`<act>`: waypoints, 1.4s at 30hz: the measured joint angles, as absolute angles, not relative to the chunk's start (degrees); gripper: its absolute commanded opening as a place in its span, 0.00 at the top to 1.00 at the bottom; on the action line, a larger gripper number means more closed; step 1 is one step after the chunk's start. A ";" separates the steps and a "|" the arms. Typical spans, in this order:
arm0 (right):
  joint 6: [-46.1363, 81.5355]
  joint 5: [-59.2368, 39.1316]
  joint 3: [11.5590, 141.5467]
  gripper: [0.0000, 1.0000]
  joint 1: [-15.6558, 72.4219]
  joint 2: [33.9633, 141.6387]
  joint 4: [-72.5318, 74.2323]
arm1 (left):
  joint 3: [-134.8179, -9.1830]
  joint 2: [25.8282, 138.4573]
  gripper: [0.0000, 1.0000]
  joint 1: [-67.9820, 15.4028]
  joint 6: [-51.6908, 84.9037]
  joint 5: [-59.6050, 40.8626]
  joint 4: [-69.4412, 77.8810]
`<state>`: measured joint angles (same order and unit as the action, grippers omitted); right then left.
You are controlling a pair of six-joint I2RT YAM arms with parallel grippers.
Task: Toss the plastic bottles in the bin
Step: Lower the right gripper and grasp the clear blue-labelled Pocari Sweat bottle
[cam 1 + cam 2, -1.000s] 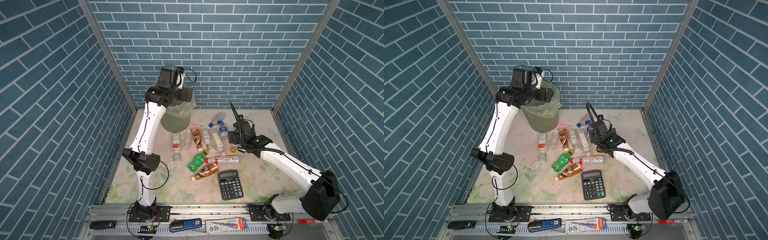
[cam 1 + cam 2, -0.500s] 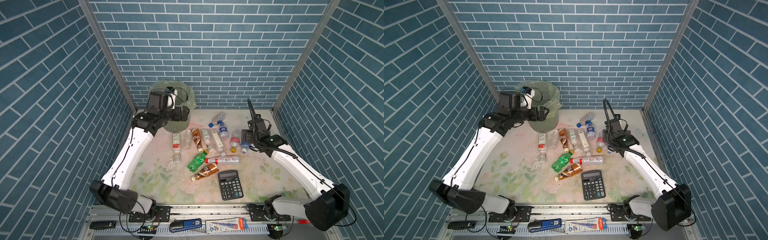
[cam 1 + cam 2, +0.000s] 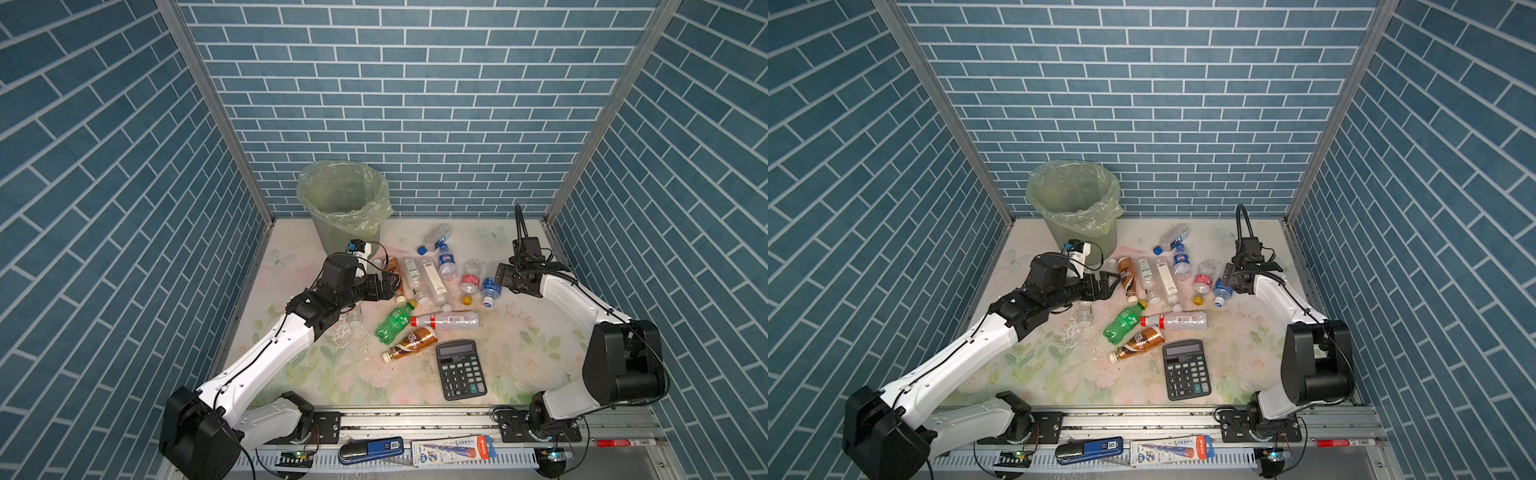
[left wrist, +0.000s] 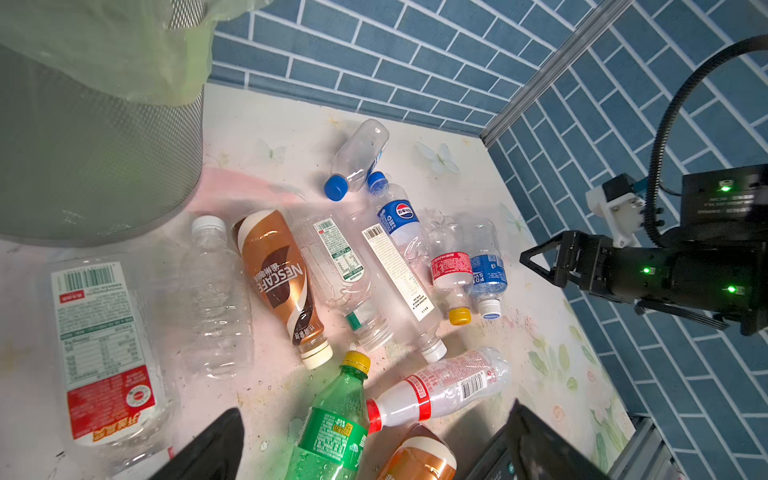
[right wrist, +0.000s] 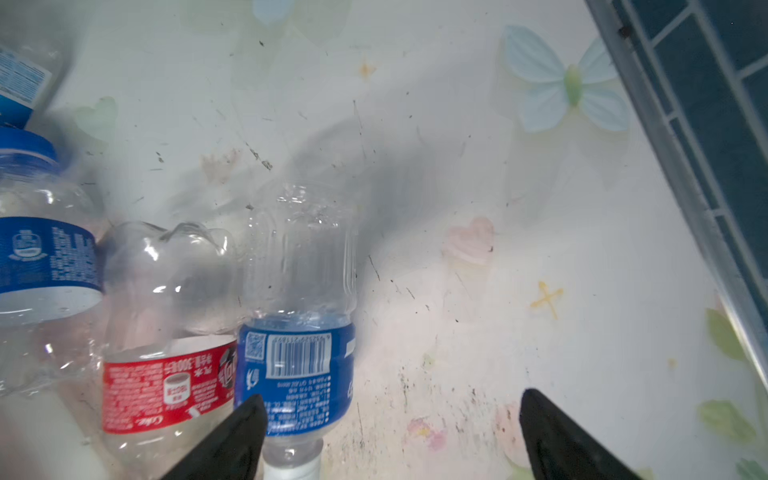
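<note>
Gaping wide and empty, the left fingers (image 4: 212,453) and right fingers (image 5: 232,449) hover beside the plastic bottles (image 3: 446,321).

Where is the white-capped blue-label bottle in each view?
In a top view: blue-label bottle right of centre, between red-label bottle and right gripper.
In a top view: blue-label bottle right of centre, beside red-label bottle.
Left wrist: blue-label bottle ends the row, nearest the right gripper.
Right wrist: blue-label bottle close up, one right gripper jaw overlapping it.
Shared landmark: red-label bottle alongside it in every view.
</note>
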<state>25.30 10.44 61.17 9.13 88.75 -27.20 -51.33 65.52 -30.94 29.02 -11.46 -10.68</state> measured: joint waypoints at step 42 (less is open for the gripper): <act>25.06 0.58 65.32 0.53 7.94 102.80 -19.94 | -44.66 66.46 0.01 -35.92 33.19 -7.90 -1.87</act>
